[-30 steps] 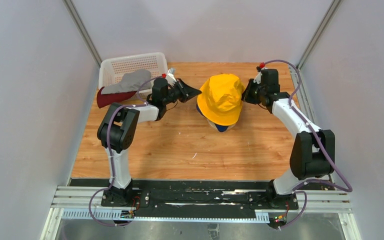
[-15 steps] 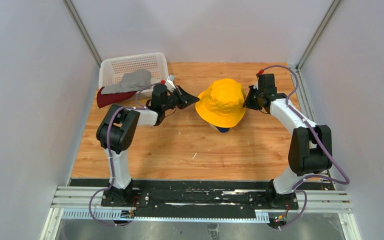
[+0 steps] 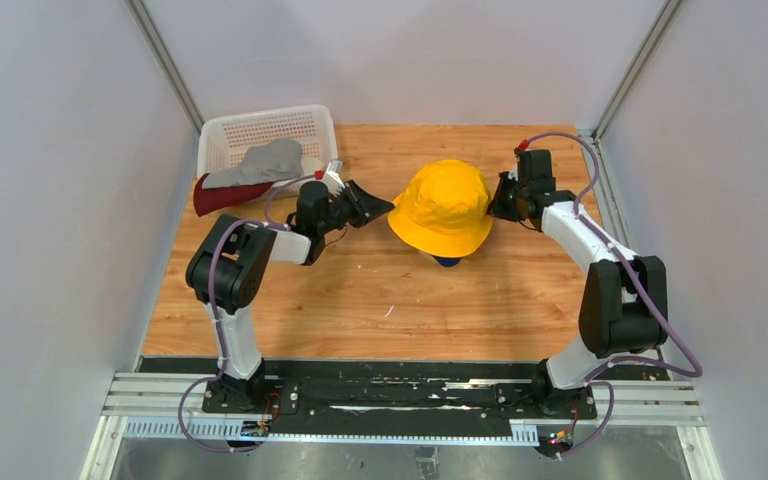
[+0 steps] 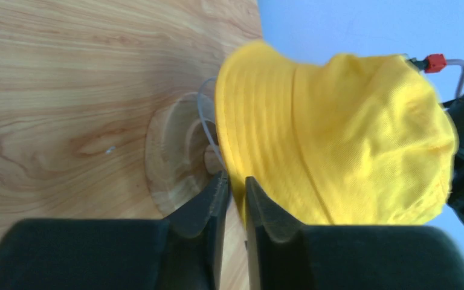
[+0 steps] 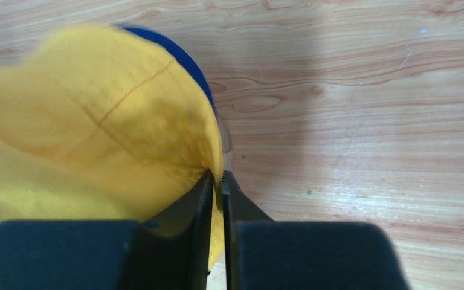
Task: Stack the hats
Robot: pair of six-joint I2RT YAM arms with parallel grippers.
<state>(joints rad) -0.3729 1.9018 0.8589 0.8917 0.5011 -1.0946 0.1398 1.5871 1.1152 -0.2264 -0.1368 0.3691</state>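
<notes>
Top external view: the yellow hat (image 5: pixel 96 139), judged light and floppy, is pinched at its brim by the right end effector (image 5: pixel 217 187) and left end effector (image 4: pixel 234 193), both nearly closed.

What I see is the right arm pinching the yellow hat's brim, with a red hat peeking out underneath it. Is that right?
Not quite: the hat peeking out beneath the yellow hat is a navy blue hat, not red, as the right wrist view shows. The right gripper does pinch the yellow brim.

The table (image 3: pixel 360 300) bears a white basket (image 3: pixel 260 130), a dark red hat (image 3: pixel 222 197) beside it and a clear plastic stand (image 4: pixel 172 157).
</notes>
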